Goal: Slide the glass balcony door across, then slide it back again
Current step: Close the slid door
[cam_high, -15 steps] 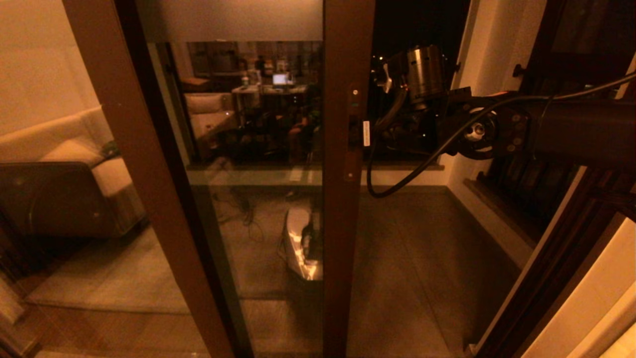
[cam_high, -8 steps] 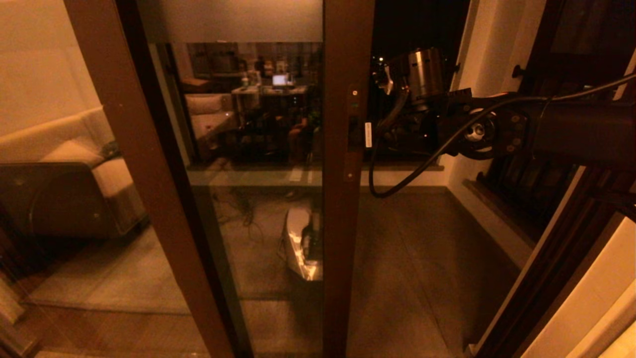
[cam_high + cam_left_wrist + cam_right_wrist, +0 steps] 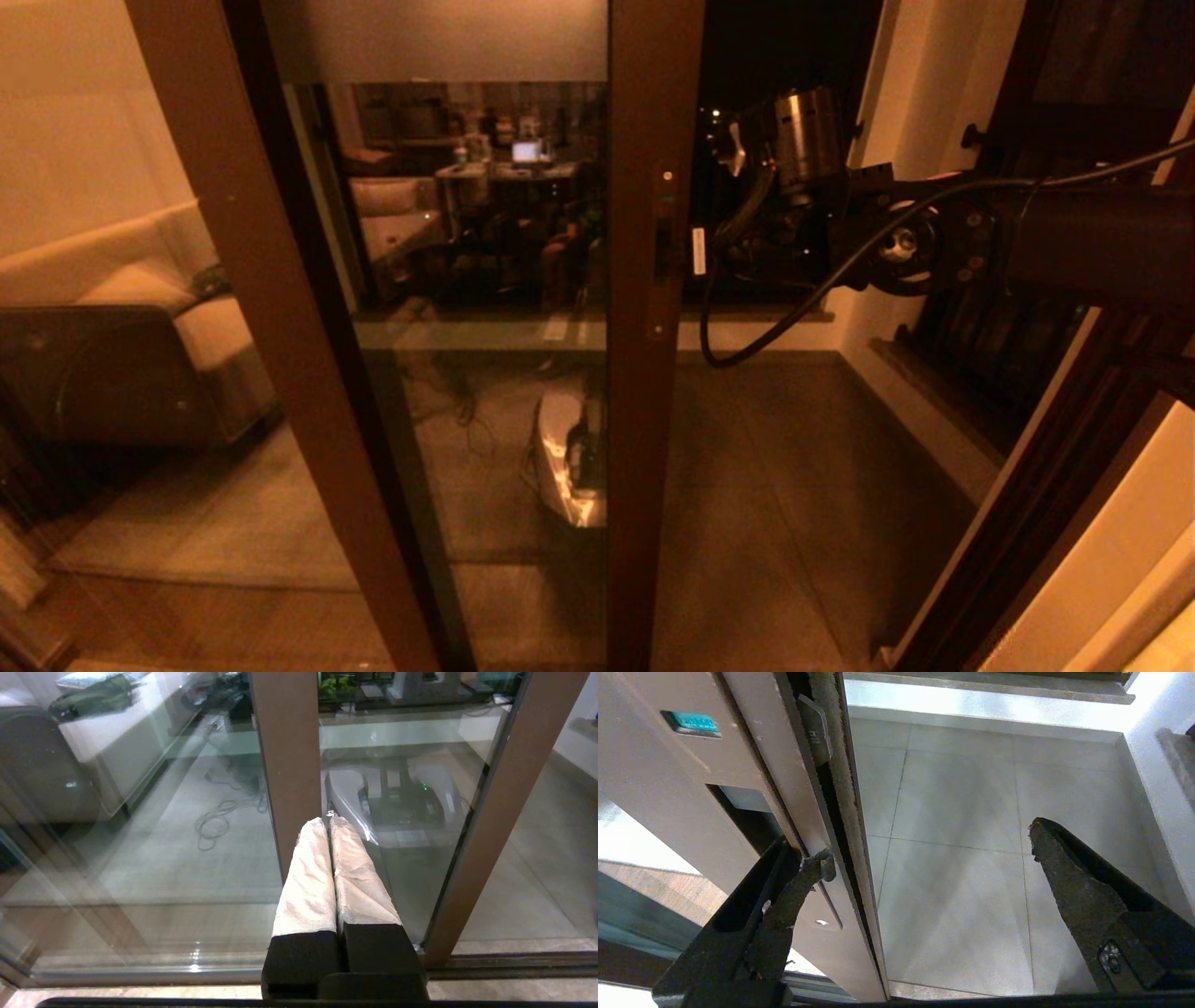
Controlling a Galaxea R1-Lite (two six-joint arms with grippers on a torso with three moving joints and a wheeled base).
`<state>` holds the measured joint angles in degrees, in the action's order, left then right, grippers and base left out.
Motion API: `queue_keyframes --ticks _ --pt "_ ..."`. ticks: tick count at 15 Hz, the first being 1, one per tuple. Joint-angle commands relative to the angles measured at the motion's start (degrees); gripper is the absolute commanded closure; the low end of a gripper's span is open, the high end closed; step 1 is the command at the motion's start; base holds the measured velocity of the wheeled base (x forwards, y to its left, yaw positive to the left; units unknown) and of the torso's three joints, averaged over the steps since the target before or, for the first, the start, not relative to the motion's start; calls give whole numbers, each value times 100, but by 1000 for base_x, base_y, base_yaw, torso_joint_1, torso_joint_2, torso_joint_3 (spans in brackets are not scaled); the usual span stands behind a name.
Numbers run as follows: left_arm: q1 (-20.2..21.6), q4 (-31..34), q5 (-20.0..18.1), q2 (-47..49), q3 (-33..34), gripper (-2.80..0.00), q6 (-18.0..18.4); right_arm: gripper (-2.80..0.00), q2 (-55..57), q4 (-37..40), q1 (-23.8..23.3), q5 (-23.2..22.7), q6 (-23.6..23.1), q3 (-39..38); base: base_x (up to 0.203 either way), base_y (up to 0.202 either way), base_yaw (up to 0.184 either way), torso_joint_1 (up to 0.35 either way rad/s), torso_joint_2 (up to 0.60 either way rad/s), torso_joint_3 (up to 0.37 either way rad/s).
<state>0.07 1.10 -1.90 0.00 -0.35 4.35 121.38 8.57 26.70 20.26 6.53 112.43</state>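
Note:
The glass balcony door (image 3: 653,420) stands before me, its brown stile upright in mid view with the slim lock plate (image 3: 665,252) on it and a frosted band on top. My right gripper (image 3: 724,247) reaches in from the right at lock height and is open. In the right wrist view, the right gripper (image 3: 931,847) has one finger (image 3: 794,896) hooked on the stile (image 3: 752,779) at the recess, the other out over the balcony tiles. My left gripper (image 3: 329,819) is shut on nothing, low down, close to the glass (image 3: 411,868).
A sofa (image 3: 140,280) shows through the left glass panel. Balcony floor tiles (image 3: 794,467) lie past the open gap. A dark door frame (image 3: 1027,467) and a white wall (image 3: 896,112) bound the right side. A black cable (image 3: 747,345) loops under my right arm.
My right arm and gripper have shifted a little to the right. The door's stile stays in almost the same place.

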Motion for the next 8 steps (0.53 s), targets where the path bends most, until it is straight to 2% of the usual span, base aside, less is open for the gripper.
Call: queue_keyframes --ticks 1,8 --pt "1 4 -3 0 0 0 4 -280 8 -4 -64 40 5 -2 0 0 0 0 0 0" --pt "1 2 -3 0 0 0 4 -280 52 -4 -273 40 -12 -2 0 0 0 0 0 0"
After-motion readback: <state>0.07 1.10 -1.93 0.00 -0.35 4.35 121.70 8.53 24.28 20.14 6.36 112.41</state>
